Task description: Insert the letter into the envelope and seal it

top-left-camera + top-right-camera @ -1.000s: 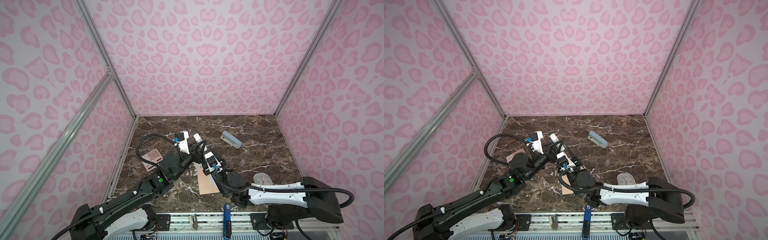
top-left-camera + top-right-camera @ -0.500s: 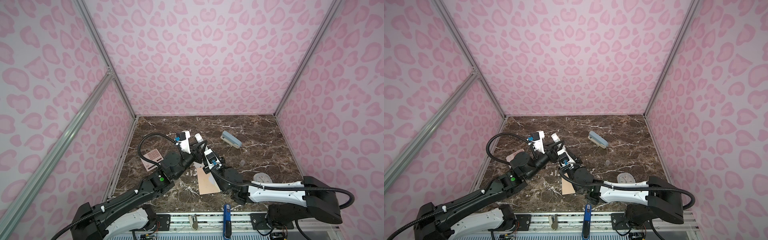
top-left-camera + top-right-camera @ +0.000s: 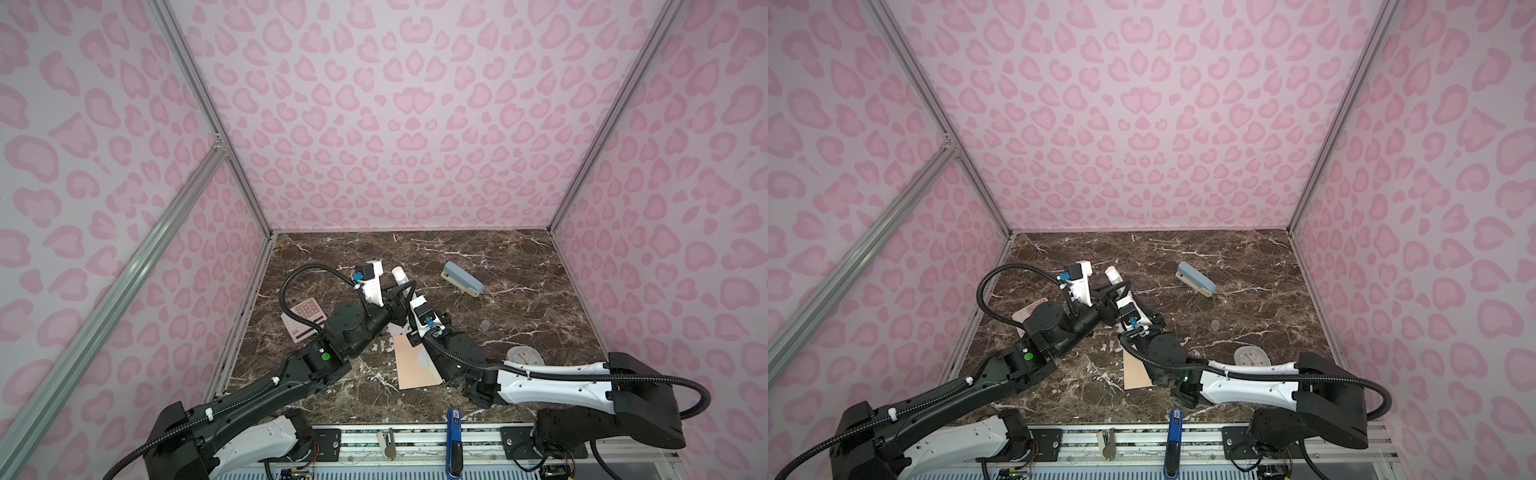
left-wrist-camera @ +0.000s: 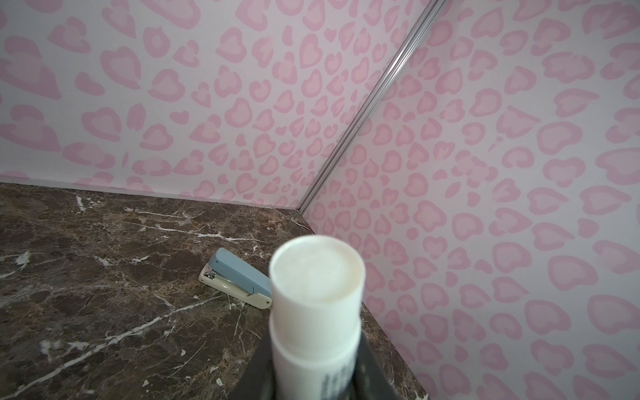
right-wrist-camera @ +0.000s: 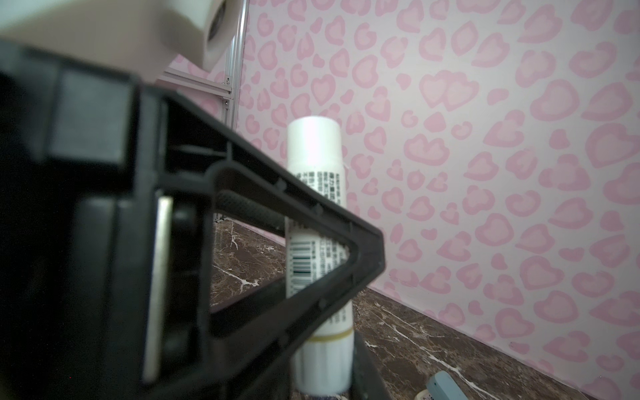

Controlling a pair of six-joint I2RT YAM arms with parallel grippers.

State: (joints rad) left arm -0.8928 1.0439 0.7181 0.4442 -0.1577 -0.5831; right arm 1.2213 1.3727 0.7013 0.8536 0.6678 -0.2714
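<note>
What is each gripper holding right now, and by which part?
Both hold the white cylindrical glue stick: left gripper around its labelled middle, right gripper apparently on its ringed end.

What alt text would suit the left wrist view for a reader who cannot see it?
A blurred white glue stick, held in the left gripper, fills the foreground, round end towards the camera. Behind it a blue-grey stapler lies on the brown marble table near the corner of pink-patterned walls.
</note>
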